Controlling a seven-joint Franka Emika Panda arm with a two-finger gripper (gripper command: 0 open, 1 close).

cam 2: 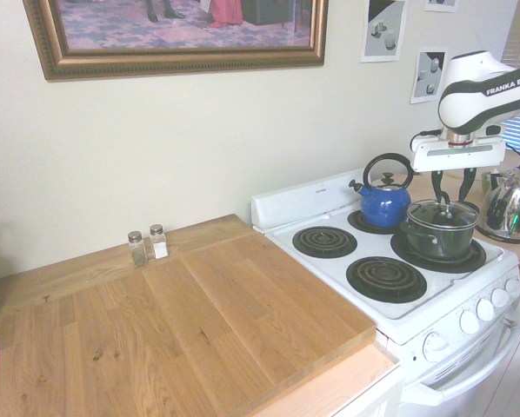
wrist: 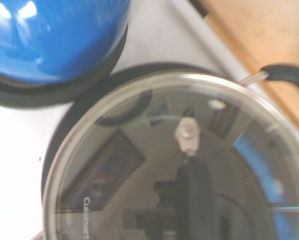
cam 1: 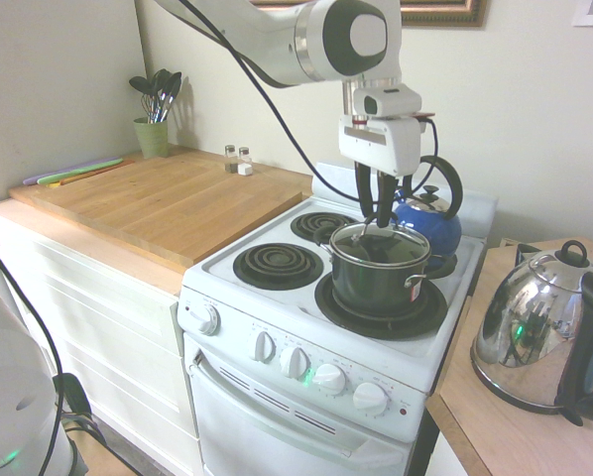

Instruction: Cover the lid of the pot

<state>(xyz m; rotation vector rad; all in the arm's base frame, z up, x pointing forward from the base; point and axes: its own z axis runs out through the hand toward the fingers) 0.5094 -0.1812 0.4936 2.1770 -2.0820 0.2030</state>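
The dark pot (cam 1: 378, 286) stands on the stove's front right burner, and the glass lid (cam 1: 374, 245) sits flat on its rim. My gripper (cam 1: 376, 220) hangs straight down over the lid's middle. It is open, with a finger on either side of the small dark handle and not clamped on it. From the other side, the gripper (cam 2: 451, 196) straddles the handle above the lid (cam 2: 443, 215) and pot (cam 2: 438, 240). The wrist view looks down through the lid (wrist: 139, 165), with the dark handle rising from the picture's lower edge.
A blue kettle (cam 1: 430, 224) sits on the burner right behind the pot, close to the gripper. A chrome kettle (cam 1: 534, 337) stands on the side table. The wooden counter (cam 1: 168, 203) holds salt and pepper shakers (cam 1: 237, 159) and a utensil cup (cam 1: 153, 134).
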